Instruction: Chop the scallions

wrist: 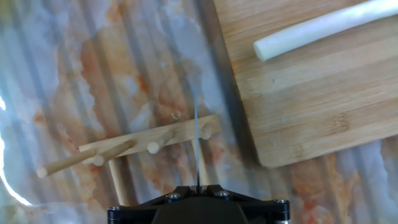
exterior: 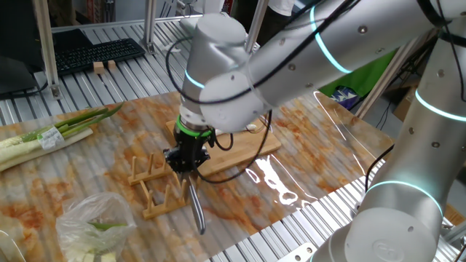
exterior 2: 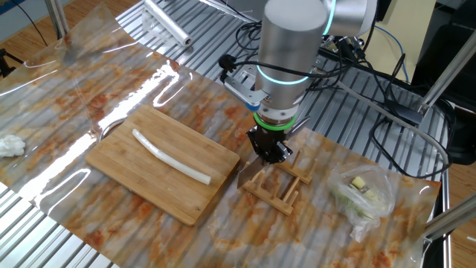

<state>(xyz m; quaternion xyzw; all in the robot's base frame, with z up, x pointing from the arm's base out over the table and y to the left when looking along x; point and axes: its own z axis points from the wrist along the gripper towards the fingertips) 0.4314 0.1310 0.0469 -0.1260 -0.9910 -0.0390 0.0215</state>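
We see the gripper point(exterior 2: 269, 151) clamped on a knife point(exterior: 196, 205), its blade hanging over the wooden rack point(exterior 2: 277, 186) just beside the cutting board point(exterior 2: 160, 165). The scallions point(exterior 2: 169, 155), one uncut pale stalk, lie across the board near the middle of the surface. We judge the risks: the blade catching the rack's pegs on the way over, slipping in the hold, or rolling the stalk off the board.
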